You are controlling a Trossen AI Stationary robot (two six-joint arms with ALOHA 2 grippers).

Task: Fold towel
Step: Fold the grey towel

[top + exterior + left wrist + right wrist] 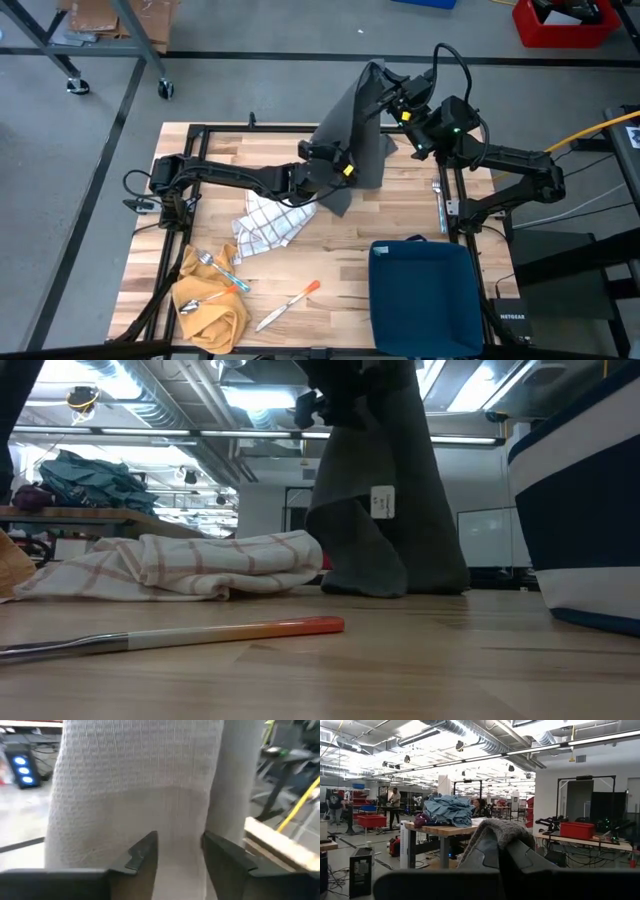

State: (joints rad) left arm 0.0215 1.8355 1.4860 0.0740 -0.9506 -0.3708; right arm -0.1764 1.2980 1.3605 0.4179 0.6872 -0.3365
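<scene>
A dark grey towel (355, 120) hangs in a tall drape at the table's far middle, and its lower end (365, 575) rests on the wood. My right gripper (388, 88) is high up at the drape's top, shut on the cloth (495, 832). My left gripper (345, 170) reaches level from the left to the drape's lower half. It is open, with the towel's ribbed cloth (150, 780) right in front of it and showing between its two fingers (145, 855). My right gripper pinches the towel's top end (492, 827) between its two fingers, and the cloth bunches over their tips. The fingers slant upward. The towel hangs below them with its lower end on the table. Whether my left gripper's fingers touch the cloth, I cannot tell.
A white checked cloth (268, 225) lies crumpled just nearside of the towel. A yellow cloth (210, 305) with cutlery lies at the near left, an orange-handled knife (290, 305) at the near middle. A dark blue bin (425, 295) stands at the near right.
</scene>
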